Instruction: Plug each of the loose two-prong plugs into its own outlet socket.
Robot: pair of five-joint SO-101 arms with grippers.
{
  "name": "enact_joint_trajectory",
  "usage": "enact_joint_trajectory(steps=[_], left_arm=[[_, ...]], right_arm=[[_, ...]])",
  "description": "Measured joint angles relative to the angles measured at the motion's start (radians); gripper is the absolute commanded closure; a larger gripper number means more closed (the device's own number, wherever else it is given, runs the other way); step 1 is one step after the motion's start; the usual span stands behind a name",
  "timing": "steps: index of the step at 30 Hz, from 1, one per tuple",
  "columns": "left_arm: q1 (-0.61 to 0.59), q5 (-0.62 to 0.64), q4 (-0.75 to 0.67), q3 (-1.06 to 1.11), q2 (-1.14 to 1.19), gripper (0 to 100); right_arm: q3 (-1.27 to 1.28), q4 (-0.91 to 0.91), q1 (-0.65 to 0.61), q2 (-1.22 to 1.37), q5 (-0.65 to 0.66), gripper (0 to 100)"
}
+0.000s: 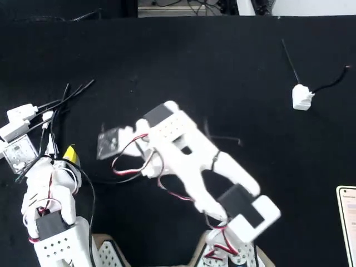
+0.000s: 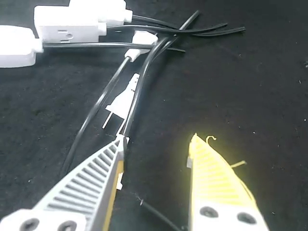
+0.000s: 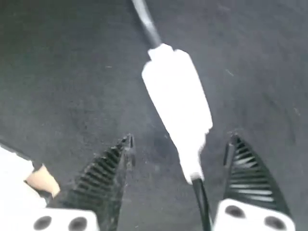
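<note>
My left gripper (image 2: 156,139) is open, one grey finger (image 2: 96,178) and one yellow finger (image 2: 211,178), low over the black cloth. Just ahead of its tips lies a white two-prong plug (image 2: 122,103) on a black cable, prongs toward the gripper. Beyond it sit white outlet sockets (image 2: 72,29) and a second small plug (image 2: 144,37). My right gripper (image 3: 182,139) is open around a long white plug body (image 3: 178,110) with black cable at both ends; the fingers do not touch it. From above, the left gripper (image 1: 58,150) is near the sockets (image 1: 22,111), and the right gripper (image 1: 108,143) is further toward the middle.
Several black cables (image 1: 67,97) fan out from the sockets at the left. A separate white plug block (image 1: 302,97) with a black cable lies at the far right. A phone with a lit white screen (image 1: 347,217) pokes in at the right edge.
</note>
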Motion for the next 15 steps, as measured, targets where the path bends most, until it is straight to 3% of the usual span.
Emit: enact_joint_trajectory(steps=[8,10,13,15], left_arm=[[-0.002,0.0,0.0,0.0,0.0,78],[-0.002,0.0,0.0,0.0,0.0,78],[-0.002,0.0,0.0,0.0,0.0,78],[-0.002,0.0,0.0,0.0,0.0,78]], right_arm=[[0.009,-0.094,-0.031,0.175,0.04,72.7],[0.009,-0.109,-0.031,0.19,0.04,79.2],[0.009,-0.129,-0.029,0.19,0.032,99.6],[0.003,-0.129,-0.023,0.19,-0.003,96.2]])
